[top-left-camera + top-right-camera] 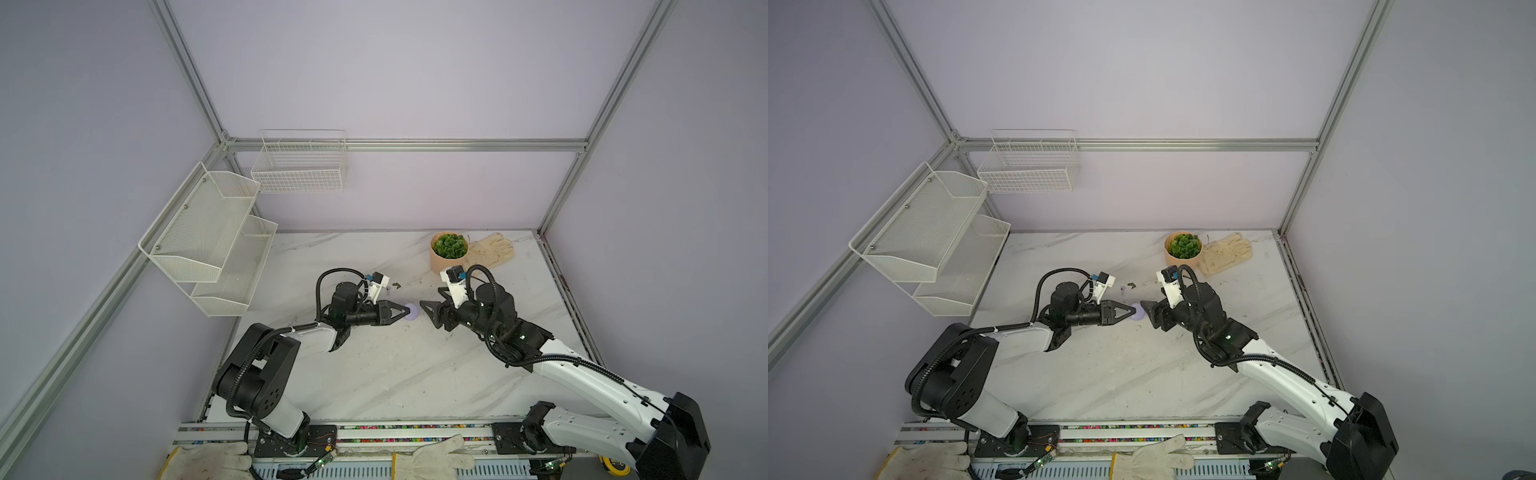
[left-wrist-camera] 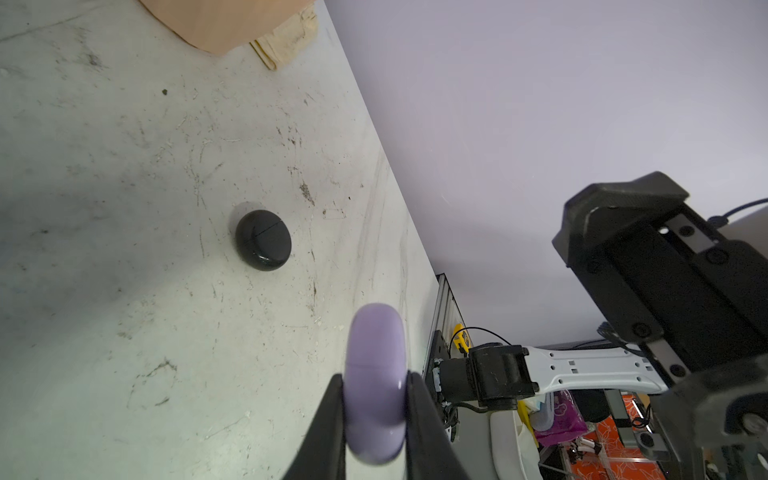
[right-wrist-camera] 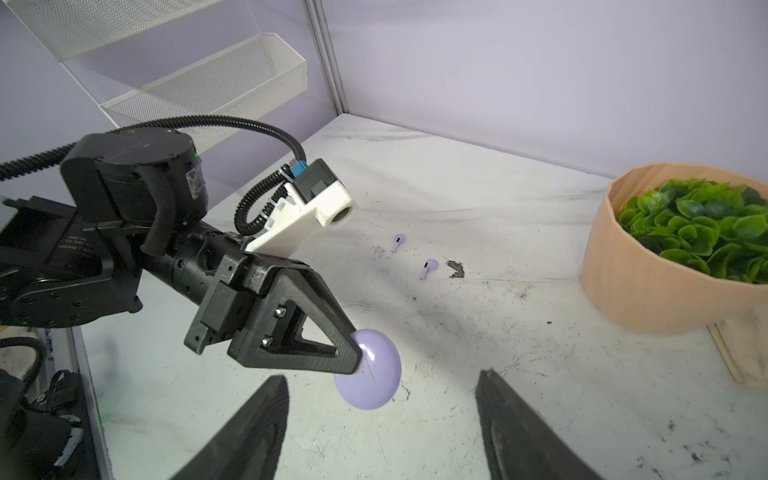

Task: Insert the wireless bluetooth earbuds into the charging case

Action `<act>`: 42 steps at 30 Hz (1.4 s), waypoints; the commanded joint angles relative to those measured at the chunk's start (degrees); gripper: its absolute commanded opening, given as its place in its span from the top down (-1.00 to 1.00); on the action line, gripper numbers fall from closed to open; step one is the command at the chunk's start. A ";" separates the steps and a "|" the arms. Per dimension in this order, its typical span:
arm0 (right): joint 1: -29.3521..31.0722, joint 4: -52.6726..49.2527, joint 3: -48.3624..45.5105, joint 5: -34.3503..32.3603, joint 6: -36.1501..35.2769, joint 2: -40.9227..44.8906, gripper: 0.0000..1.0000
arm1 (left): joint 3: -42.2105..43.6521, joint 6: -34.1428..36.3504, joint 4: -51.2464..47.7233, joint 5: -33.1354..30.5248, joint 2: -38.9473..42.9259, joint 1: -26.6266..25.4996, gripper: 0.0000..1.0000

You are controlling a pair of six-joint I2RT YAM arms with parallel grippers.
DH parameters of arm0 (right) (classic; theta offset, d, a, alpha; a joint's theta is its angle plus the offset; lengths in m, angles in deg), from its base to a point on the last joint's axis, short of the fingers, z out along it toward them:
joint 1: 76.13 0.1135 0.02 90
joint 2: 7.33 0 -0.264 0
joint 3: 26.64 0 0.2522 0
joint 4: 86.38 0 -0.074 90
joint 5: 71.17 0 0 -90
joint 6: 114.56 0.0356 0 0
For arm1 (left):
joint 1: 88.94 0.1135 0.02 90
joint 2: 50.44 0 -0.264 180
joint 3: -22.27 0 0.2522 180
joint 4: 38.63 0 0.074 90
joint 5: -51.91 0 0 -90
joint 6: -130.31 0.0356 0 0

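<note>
Fingers (image 2: pixel 328 424) grip lilac case (image 2: pixel 376 374), debris (image 3: pixel 456 269) beside earbuds (image 3: pixel 429 268)

Soft, even light is falling from above, keeping the desk (image 1: pixel 374 374) bright in both top views while the walls are dimming toward the corners. Only faint, blurry-edged shadows are lying under the arms. In the left wrist view the lilac charging case (image 2: pixel 376 386) is sitting out of focus close to the lens, while the black case (image 2: pixel 262 240) is showing sharp. In the right wrist view a glare streak is crossing the lilac case, and the fingers (image 3: pixel 257 432) of the right end effector (image 3: pixel 380 374) are blurring.
</note>
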 commanded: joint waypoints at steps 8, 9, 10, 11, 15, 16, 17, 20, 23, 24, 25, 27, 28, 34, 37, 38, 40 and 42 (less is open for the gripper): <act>-1.53 -0.82 -0.69 3.29 -1.54 1.37 -0.46 | -0.36 6.88 4.70 -2.21 5.31 -0.65 1.00; -1.53 -0.45 -0.90 3.44 -1.83 1.32 -0.46 | -0.29 7.08 4.69 -2.37 5.40 -0.63 1.00; -1.53 -0.19 -1.00 3.46 -2.02 1.29 -0.45 | -0.36 7.27 4.64 -2.63 5.48 -0.63 1.00; -1.53 0.06 -0.94 3.57 -2.08 1.22 -0.45 | -0.49 7.32 4.14 -2.90 5.57 -0.63 1.00; -1.49 1.14 -0.91 3.68 -1.75 1.01 -0.44 | -2.10 8.71 -1.59 -4.81 6.66 -0.71 1.00; -1.53 1.34 -0.88 3.44 -1.72 1.07 -0.43 | -2.25 8.98 -2.77 -6.10 7.09 -0.86 1.00; -1.53 1.49 -0.98 3.13 -1.71 1.15 -0.43 | -2.65 9.24 -4.83 -7.74 7.56 -0.93 1.00; -1.53 1.61 -1.16 2.64 -1.77 1.72 -0.42 | -4.03 11.64 -10.07 -11.64 8.63 -1.65 1.00; -1.51 1.51 -1.36 1.78 -2.08 2.93 -0.40 | -4.18 13.72 -12.17 -17.02 11.45 -2.84 1.00; -1.53 1.37 -1.39 1.40 -2.09 3.37 -0.40 | -3.93 14.53 -12.17 -18.77 12.14 -3.33 1.00; -1.53 1.09 -1.43 1.10 -2.32 3.88 -0.39 | -3.65 15.88 -12.15 -20.84 12.91 -4.03 1.00; -1.51 0.76 -1.61 0.85 -3.03 4.91 -0.38 | -3.19 18.97 -12.07 -23.38 14.33 -5.41 1.00; -1.53 0.47 -1.70 0.84 -3.59 5.26 -0.37 | -3.01 20.33 -11.84 -23.92 14.77 -5.94 1.00; -1.53 0.75 -3.11 3.57 -10.52 6.92 -0.34 | -0.45 23.46 -4.49 -19.99 15.37 -6.25 1.00; -1.53 2.07 -4.74 6.23 -13.98 8.37 -0.31 | 2.49 24.98 1.81 -17.55 16.35 -6.32 1.00; -1.53 2.73 -5.44 6.77 -15.16 8.95 -0.30 | 3.15 25.65 2.86 -16.89 16.83 -6.34 1.00; -1.53 3.82 -6.71 7.08 -17.05 10.39 -0.29 | 4.08 27.35 4.22 -15.81 17.66 -6.32 1.00; -1.53 4.39 -7.57 6.60 -18.85 11.49 -0.29 | 4.53 28.99 4.97 -14.08 17.99 -6.34 1.00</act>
